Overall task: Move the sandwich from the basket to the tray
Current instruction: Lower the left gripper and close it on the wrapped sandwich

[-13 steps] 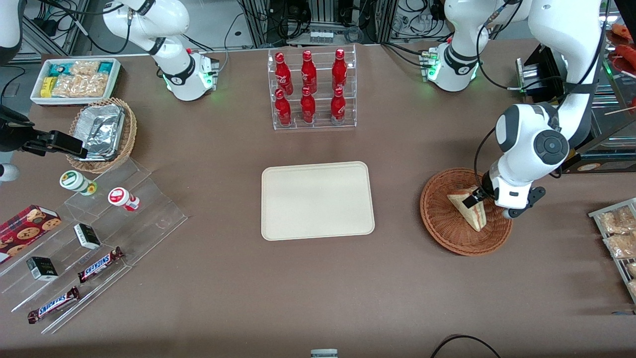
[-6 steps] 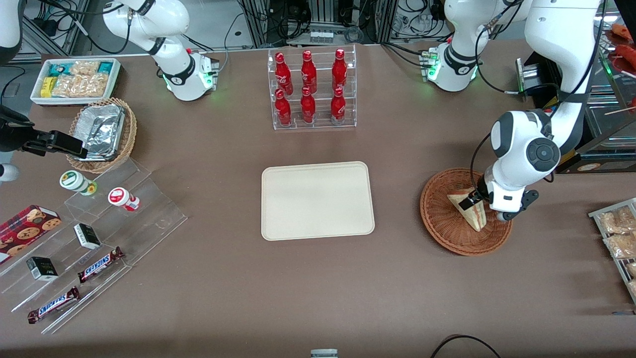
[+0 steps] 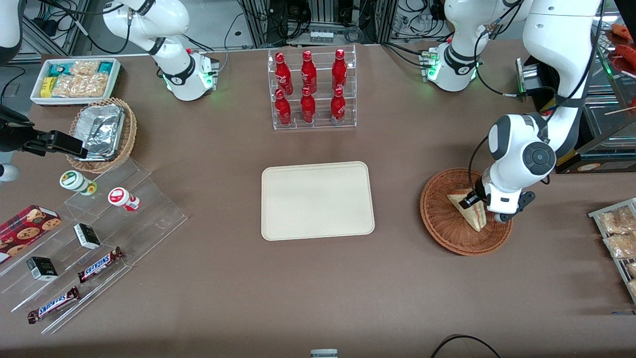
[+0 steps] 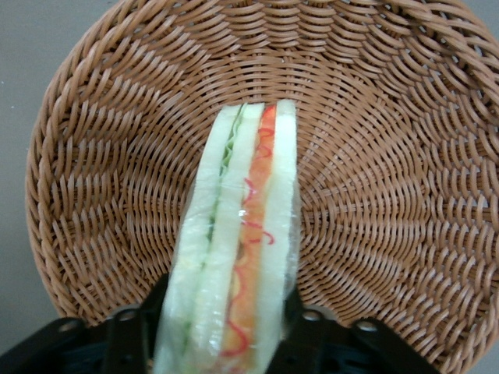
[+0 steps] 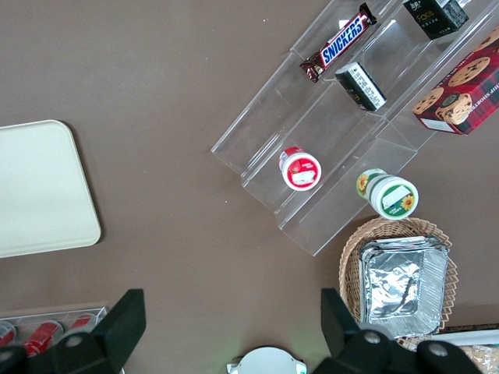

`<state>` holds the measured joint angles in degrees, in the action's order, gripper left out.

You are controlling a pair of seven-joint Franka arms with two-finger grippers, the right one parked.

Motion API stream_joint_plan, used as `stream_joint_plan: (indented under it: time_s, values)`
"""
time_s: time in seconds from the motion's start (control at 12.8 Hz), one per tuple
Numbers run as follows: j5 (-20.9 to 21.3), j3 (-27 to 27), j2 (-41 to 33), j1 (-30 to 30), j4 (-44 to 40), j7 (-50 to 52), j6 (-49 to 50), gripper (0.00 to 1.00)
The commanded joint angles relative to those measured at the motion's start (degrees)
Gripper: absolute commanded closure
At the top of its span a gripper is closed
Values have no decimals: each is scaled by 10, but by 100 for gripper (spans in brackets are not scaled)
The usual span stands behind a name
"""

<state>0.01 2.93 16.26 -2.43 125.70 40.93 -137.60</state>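
1. The gripper point(image 3: 478, 205) is inside the basket point(image 3: 442, 223), fingers point(image 4: 129, 343) clamped on the sandwich point(image 4: 234, 257).
2. The sandwich stands on edge between them, over the basket's middle.
3. The tray point(image 3: 317, 200) lies well apart.

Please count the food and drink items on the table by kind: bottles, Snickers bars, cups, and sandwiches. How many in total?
Red bottles: 6
Snickers bars: 2
Cups: 2
Sandwich, in the basket with the tool shut on it: 1
Total: 11

A brown table point(image 3: 318, 278) fills the scene; above the bottle rack point(image 3: 312, 89), cables and metal frames crowd its edge.
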Motion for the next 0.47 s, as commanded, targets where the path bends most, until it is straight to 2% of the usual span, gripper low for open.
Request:
stream_joint_plan:
  time_s: [0.0,0.39]
  values:
    - [-3,3,-9,-3,-21,-1,40,100]
    - [5,9,-8,-24,-130,-28,226,100]
